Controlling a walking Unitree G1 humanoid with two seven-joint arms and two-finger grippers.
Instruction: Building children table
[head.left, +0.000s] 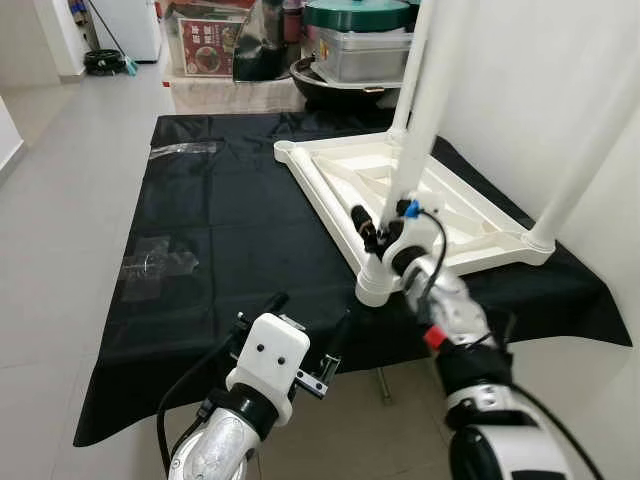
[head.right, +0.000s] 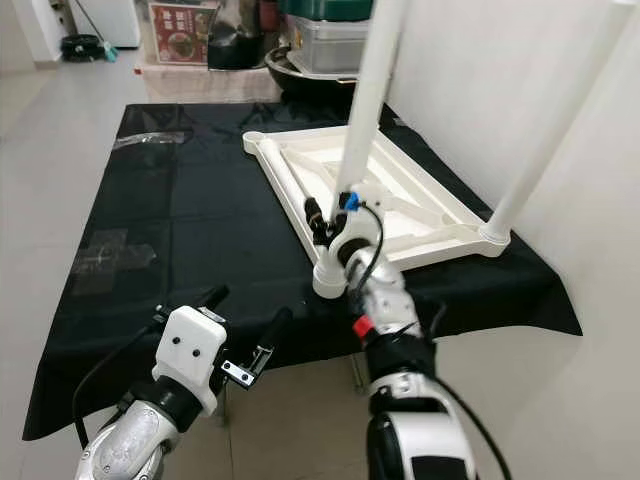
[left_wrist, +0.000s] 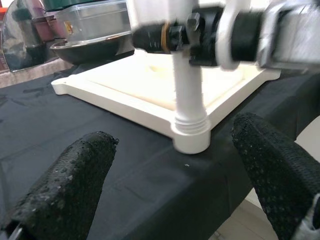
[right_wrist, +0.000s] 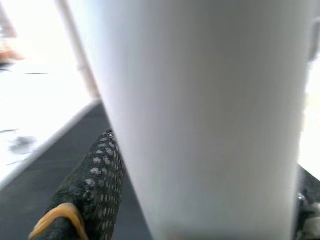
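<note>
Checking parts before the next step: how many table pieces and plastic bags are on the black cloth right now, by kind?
White table legs standing in corner sockets: 3 (near, right, far)
White upturned tabletop: 1
Clear plastic bags: 0
Total: 4

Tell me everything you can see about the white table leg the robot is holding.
The white table leg is a smooth, plastic-looking round tube standing nearly upright, leaning slightly, its ribbed lower end in the near corner socket of the upturned white tabletop. The right pincer is shut around its lower part, above the socket.
</note>
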